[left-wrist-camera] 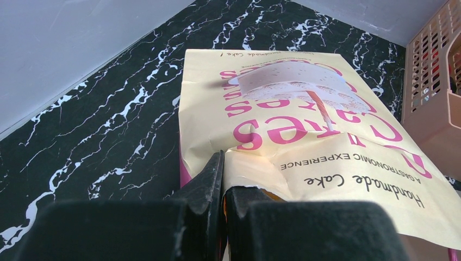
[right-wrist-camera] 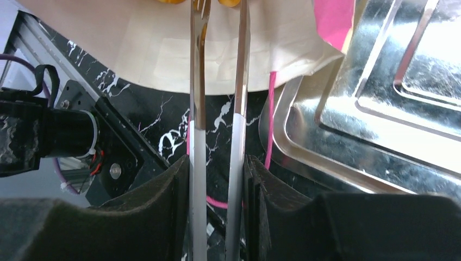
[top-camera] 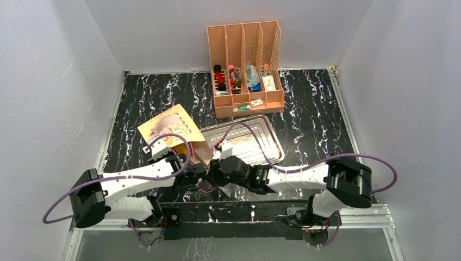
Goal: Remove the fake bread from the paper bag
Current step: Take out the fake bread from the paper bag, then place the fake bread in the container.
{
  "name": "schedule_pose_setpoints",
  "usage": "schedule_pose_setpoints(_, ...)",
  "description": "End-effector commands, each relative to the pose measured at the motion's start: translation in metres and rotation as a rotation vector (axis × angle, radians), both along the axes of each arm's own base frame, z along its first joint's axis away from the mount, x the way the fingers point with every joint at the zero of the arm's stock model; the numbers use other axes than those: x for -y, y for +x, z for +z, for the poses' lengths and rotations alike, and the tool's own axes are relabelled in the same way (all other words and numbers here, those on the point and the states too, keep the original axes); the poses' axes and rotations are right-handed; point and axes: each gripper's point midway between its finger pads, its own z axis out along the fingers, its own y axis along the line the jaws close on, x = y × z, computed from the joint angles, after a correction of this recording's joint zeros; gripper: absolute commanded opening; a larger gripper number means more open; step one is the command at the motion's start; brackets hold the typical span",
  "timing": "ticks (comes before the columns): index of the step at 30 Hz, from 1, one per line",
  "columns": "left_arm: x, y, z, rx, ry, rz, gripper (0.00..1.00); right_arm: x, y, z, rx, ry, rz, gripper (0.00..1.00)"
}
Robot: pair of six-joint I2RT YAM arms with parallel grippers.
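Top view: high, behind arms, looking down on table (top-camera: 136,109). Wrist views: close, low; share paper bag (left-wrist-camera: 304,136).

A robotics lab test cell, by the look of it: blank grey-white walls (top-camera: 54,81) box in a black marble-patterned bench (top-camera: 136,103) on three sides; a left arm (top-camera: 136,182) and right arm (top-camera: 304,176) stand bolted along an aluminium rail (top-camera: 369,213) at its near edge; purple cables (top-camera: 394,175) loop loose from each.

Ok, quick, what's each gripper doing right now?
Left gripper: shut on the edge of the paper bag.
Right gripper: shut on the tongs, whose tips reach the bag's mouth.
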Motion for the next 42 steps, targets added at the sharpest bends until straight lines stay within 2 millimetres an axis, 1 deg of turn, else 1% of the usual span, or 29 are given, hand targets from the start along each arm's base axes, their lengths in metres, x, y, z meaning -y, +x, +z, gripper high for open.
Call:
schedule_pose_setpoints(1, 0.01, 0.007, 0.008, 0.227, -0.356, 0.034, 0.0, 0.003, -0.005, 0.051, 0.015, 0.159, -0.005, 0.0)
schedule_pose_setpoints(4, 0.01, 0.009, 0.01, 0.241, -0.344, 0.023, 0.0, 0.016, -0.015, 0.056, -0.009, 0.184, 0.007, 0.0)
schedule_pose_setpoints(7, 0.008, 0.012, 0.016, 0.254, -0.327, 0.028, 0.0, 0.029, -0.022, 0.055, -0.032, 0.183, 0.012, 0.0)
schedule_pose_setpoints(10, 0.006, 0.016, 0.021, 0.257, -0.297, 0.044, 0.0, 0.041, -0.03, 0.057, -0.047, 0.205, 0.02, 0.0)
schedule_pose_setpoints(14, 0.002, 0.02, 0.024, 0.262, -0.275, 0.068, 0.0, 0.057, -0.032, 0.053, -0.051, 0.186, 0.005, 0.0)
schedule_pose_setpoints(16, 0.002, 0.021, 0.024, 0.26, -0.262, 0.069, 0.0, 0.061, -0.034, 0.051, -0.056, 0.179, 0.003, 0.0)
schedule_pose_setpoints(18, 0.0, 0.024, 0.025, 0.258, -0.245, 0.087, 0.0, 0.064, -0.037, 0.057, -0.061, 0.195, 0.007, 0.0)
schedule_pose_setpoints(21, 0.001, 0.029, 0.028, 0.249, -0.214, 0.102, 0.0, 0.071, -0.036, 0.067, -0.046, 0.209, -0.009, 0.0)
schedule_pose_setpoints(22, 0.002, 0.031, 0.028, 0.242, -0.2, 0.108, 0.0, 0.073, -0.035, 0.074, -0.037, 0.219, -0.017, 0.0)
schedule_pose_setpoints(25, 0.001, 0.035, 0.028, 0.244, -0.191, 0.122, 0.0, 0.084, -0.032, 0.079, -0.022, 0.206, -0.042, 0.0)
schedule_pose_setpoints(30, 0.011, 0.052, 0.029, 0.219, -0.118, 0.142, 0.0, 0.112, -0.022, 0.104, 0.023, 0.232, -0.135, 0.0)
schedule_pose_setpoints(32, 0.012, 0.055, 0.03, 0.211, -0.098, 0.15, 0.0, 0.122, -0.02, 0.113, 0.042, 0.237, -0.163, 0.0)
schedule_pose_setpoints(34, 0.011, 0.057, 0.03, 0.204, -0.083, 0.16, 0.0, 0.131, -0.015, 0.116, 0.058, 0.239, -0.197, 0.0)
schedule_pose_setpoints(35, 0.009, 0.058, 0.029, 0.198, -0.074, 0.167, 0.0, 0.136, -0.015, 0.114, 0.058, 0.23, -0.209, 0.0)
schedule_pose_setpoints(37, 0.006, 0.059, 0.025, 0.187, -0.057, 0.178, 0.0, 0.14, -0.015, 0.11, 0.048, 0.217, -0.223, 0.0)
schedule_pose_setpoints(42, -0.003, 0.057, 0.021, 0.174, -0.035, 0.197, 0.0, 0.149, -0.014, 0.106, 0.044, 0.224, -0.25, 0.0)
